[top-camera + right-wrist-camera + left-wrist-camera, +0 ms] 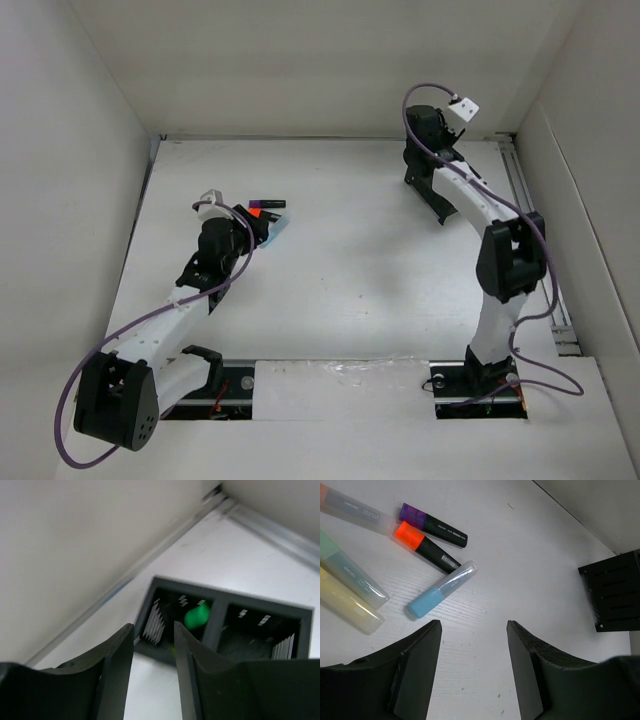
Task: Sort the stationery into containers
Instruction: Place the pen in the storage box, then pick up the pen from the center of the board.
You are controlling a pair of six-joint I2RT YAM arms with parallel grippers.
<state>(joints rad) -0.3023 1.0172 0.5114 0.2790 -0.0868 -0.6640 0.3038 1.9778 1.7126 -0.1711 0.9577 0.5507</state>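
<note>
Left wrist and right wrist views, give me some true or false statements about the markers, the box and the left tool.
1. The left tool holds the light blue marker. False: its jaws stand apart and empty, and that marker lies on the table.
2. The orange-capped marker lies beside the purple-capped marker. True.
3. A green thing shows inside one compartment of the box. True.
4. The box has three compartments. False: it has two.

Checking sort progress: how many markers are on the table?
6, clustered ahead of the left gripper: purple-capped, orange-capped, light blue, green, yellow, one cut off top-left. Others may be hidden.
</note>
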